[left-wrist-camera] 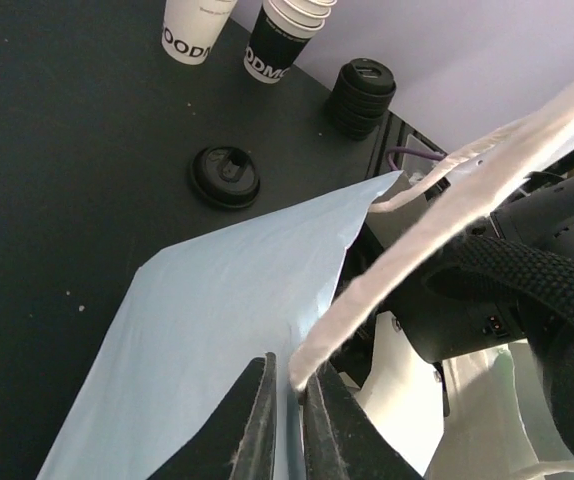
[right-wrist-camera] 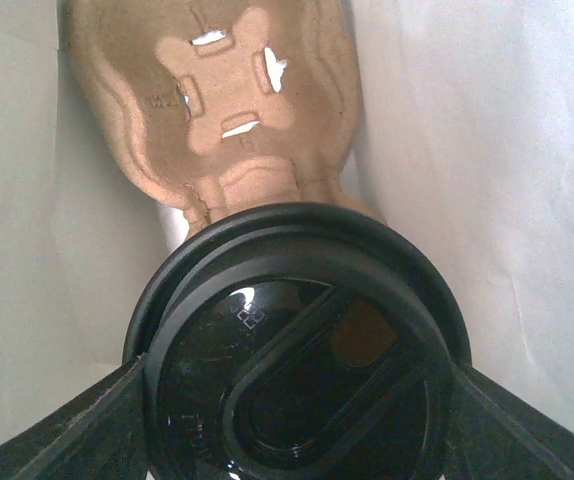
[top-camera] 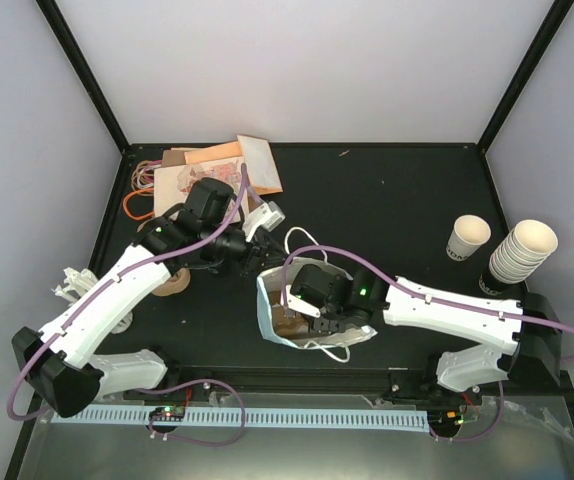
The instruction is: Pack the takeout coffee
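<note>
From above, the danger is plain: the bag stands open only because the left claw lifts its handle. If that pinch slips, the mouth could fold in on the right claw, which is down inside the bag, its load hidden from up here. Spare cups stand well apart on the right, no threat. Over to the left wrist: jaws nearly together, nipping the handle right at the fingertips. It's a thin hold, and I'd say one tug from the other arm could pull it free. The bag's blue side slopes away beside it, and a loose lid lies on the table beyond, out of the way. Now the right wrist: the coffee is inside the bag, at the near edge of the carrier, with the fingers spread wide and set against the black lid's rim on both sides, so the claw is holding it. Whether the cup sits in a pocket I cannot tell, since the lid hides everything below. Let go before it's seated and it could tip and spill. Lean on that rim and the lid might pop. The bag walls are close on either side, ready to snag jaws that spread any wider.
</note>
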